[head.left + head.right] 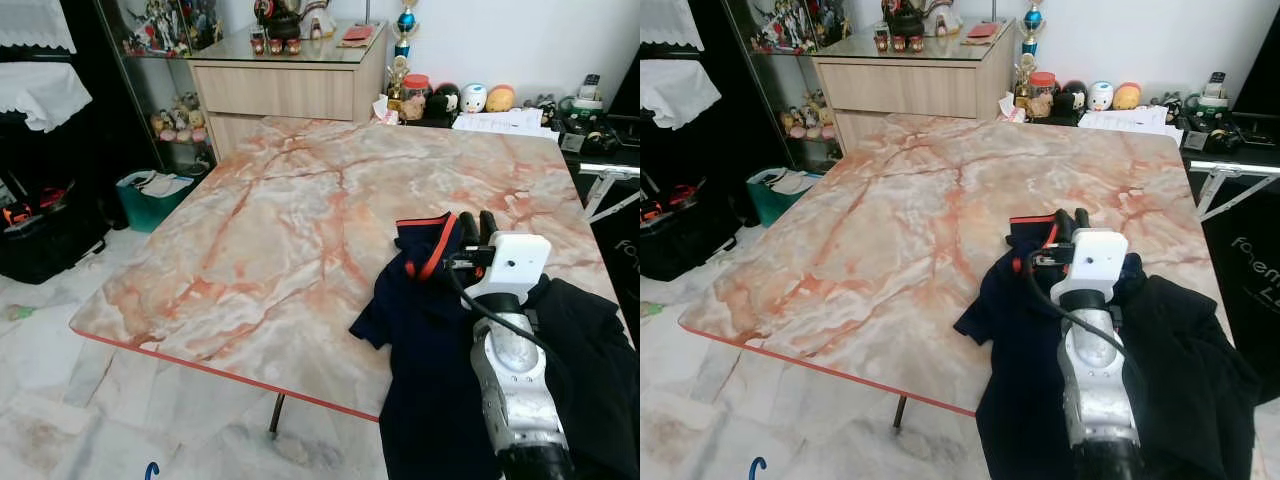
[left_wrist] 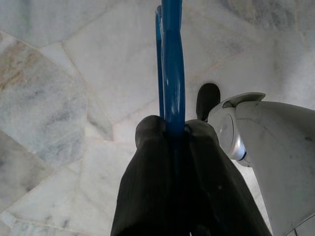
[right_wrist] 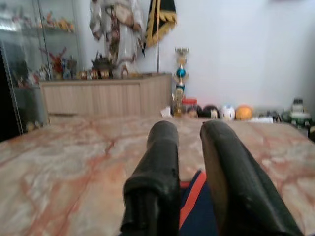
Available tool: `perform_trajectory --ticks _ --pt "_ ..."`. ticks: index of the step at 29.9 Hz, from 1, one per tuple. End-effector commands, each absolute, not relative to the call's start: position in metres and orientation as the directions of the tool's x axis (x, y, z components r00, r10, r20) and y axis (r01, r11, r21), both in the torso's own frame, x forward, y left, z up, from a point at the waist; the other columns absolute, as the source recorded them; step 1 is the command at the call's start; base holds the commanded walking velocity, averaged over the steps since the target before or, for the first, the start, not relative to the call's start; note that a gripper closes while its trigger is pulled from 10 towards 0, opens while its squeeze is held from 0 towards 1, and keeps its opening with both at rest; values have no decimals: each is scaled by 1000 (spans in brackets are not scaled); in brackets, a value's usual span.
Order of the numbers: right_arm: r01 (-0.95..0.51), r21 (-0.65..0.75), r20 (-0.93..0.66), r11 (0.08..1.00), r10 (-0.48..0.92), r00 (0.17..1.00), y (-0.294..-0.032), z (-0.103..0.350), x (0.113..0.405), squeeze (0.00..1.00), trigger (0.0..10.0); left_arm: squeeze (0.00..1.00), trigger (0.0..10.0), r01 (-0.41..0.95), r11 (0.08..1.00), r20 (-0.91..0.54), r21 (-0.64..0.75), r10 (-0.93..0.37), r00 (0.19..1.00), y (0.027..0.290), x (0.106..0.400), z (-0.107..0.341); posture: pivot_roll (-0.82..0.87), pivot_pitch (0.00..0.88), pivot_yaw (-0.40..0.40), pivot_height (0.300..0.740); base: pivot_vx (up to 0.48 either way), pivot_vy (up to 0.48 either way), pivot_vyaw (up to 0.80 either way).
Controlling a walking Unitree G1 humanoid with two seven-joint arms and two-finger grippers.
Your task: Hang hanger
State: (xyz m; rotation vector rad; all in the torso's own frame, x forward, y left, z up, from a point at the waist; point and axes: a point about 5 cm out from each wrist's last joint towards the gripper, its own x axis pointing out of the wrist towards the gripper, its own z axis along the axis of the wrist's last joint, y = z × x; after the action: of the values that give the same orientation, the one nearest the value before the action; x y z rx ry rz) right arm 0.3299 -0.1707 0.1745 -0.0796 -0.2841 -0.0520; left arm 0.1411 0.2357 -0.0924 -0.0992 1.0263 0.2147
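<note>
One blue hanger (image 2: 170, 59), judged light, stiff and slick, was pinched in left hand (image 2: 172, 129); right hand (image 1: 478, 228), parted, hovered over navy shirt (image 1: 425, 330) on table (image 1: 270, 230).

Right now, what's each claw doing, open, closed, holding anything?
Left claw: closed on the blue hanger, down over the floor.
Right claw: open, holding nothing, over the dark shirt.
</note>
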Motion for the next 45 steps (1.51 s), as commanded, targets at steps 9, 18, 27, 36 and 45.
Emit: perform_trajectory --ticks 9,18,27,36,45 --pt "243 -56 366 968 -206 907 -187 197 306 1000 10000 0 10000 -205 978 -873 46 139 468 239 133 -95 7 81 75 740 0 0 0" --pt "290 -14 368 957 -264 891 -187 203 291 0 10000 0 10000 -180 982 -874 61 140 465 240 134 -94 1 76 79 740 0 0 0" --pt "289 -9 339 957 -269 901 -187 202 292 0 10000 0 10000 -155 986 -875 67 133 466 240 134 -94 1 64 78 740 0 0 -542" --pt "279 -1 336 960 -262 905 -185 202 293 0 10000 0 10000 -133 988 -875 75 129 467 240 134 -94 -1 55 79 740 0 0 -800" --pt "261 -43 370 964 -228 901 -179 206 294 0 10000 0 10000 -129 989 -874 75 127 469 240 134 -94 2 51 77 740 0 0 -150"
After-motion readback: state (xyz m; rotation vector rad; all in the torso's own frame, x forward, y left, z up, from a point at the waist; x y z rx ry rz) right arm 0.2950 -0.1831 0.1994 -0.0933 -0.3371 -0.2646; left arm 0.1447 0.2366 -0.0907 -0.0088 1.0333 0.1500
